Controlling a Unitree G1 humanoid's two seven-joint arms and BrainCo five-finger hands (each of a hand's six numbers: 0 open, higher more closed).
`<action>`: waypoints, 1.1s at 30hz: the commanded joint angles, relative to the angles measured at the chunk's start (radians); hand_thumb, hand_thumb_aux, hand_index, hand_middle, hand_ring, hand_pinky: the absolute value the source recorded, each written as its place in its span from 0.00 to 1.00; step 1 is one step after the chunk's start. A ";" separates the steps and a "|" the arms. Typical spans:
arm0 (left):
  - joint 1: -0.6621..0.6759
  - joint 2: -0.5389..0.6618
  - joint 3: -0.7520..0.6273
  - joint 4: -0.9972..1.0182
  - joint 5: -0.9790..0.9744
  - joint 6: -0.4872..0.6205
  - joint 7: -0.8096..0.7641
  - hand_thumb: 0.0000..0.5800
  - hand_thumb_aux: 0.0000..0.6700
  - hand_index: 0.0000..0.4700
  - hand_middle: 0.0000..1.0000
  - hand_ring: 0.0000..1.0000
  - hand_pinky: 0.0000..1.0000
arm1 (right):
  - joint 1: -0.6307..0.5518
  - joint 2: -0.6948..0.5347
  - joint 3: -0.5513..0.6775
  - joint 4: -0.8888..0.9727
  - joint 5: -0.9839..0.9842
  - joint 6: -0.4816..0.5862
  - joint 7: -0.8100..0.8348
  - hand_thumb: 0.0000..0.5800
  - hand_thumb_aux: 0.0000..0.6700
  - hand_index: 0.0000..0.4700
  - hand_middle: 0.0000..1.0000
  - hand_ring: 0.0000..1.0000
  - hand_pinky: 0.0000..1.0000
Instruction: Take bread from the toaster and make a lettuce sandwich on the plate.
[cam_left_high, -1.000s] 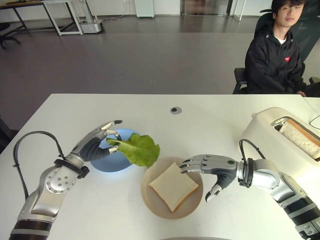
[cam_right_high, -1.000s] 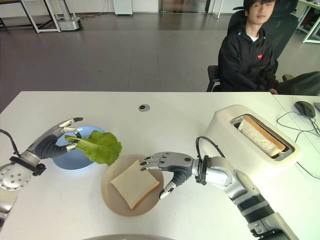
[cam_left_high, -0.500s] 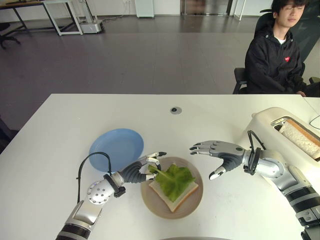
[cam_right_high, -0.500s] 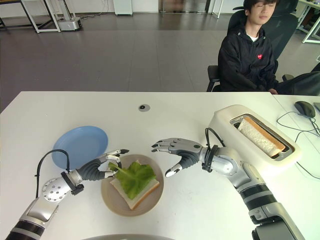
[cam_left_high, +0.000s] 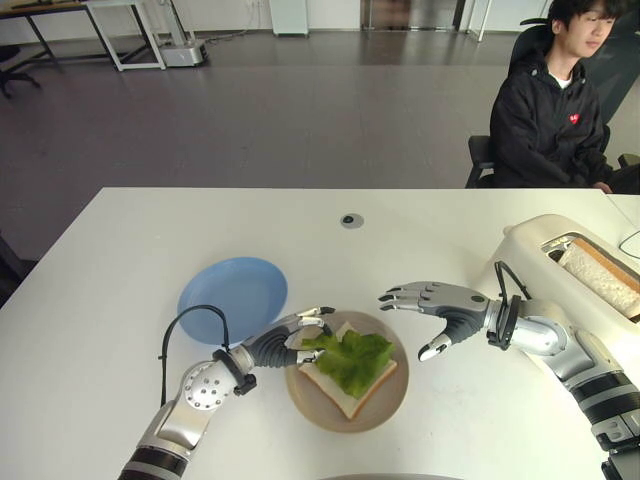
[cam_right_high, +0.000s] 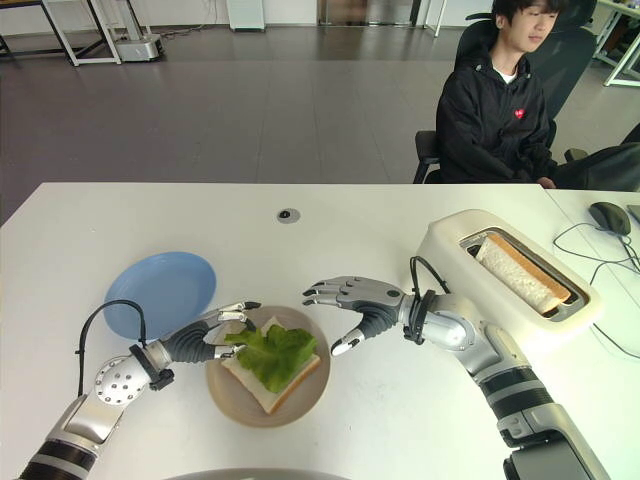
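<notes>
Starting at my left, the blue plate (cam_left_high: 232, 297) sits bare on the tabletop (cam_left_high: 120, 260), just behind my left hand (cam_left_high: 283, 342). That hand lies low along the tabletop with its fingers (cam_left_high: 312, 317) reaching over the near rim of the tan plate (cam_left_high: 392, 396). As far as I can tell, they are spread open at the stem end of the lettuce leaf (cam_left_high: 350, 356). I judge the low, sideways pose is there to leave the leaf flat on the bread slice (cam_left_high: 340, 400) while it settles. Most of the leaf rests on the slice, which lies cornerwise in the middle of the tan plate. Right of that plate, my right hand (cam_left_high: 440, 305) hovers above the tabletop, palm down, fingers spread wide and holding nothing. It sits between the plate and the toaster (cam_left_high: 525, 275), which I take as a waiting post, clear of the leaf and near the next piece. At the far right, the second slice (cam_left_high: 600, 278) stands in the toaster's slot, its top edge poking out, so the sandwich lacks its lid. I can read no label or writing on the plates, the toaster or the tabletop.
</notes>
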 joint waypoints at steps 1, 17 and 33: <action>0.012 0.013 -0.009 0.010 0.023 -0.002 -0.009 0.00 0.00 0.00 0.00 0.00 0.00 | -0.006 -0.005 0.004 0.000 -0.005 -0.004 0.009 0.00 0.00 0.00 0.00 0.00 0.00; 0.037 0.004 0.175 -0.235 -0.207 -0.033 0.009 0.00 0.00 0.00 0.00 0.00 0.00 | 0.054 -0.125 -0.245 -0.303 0.181 0.042 0.002 0.00 0.00 0.00 0.00 0.00 0.00; 0.006 -0.051 0.246 -0.274 -0.349 -0.048 -0.010 0.00 0.00 0.00 0.00 0.00 0.00 | 0.281 -0.396 -0.763 -0.192 -0.023 0.330 -0.025 0.00 0.00 0.00 0.00 0.00 0.00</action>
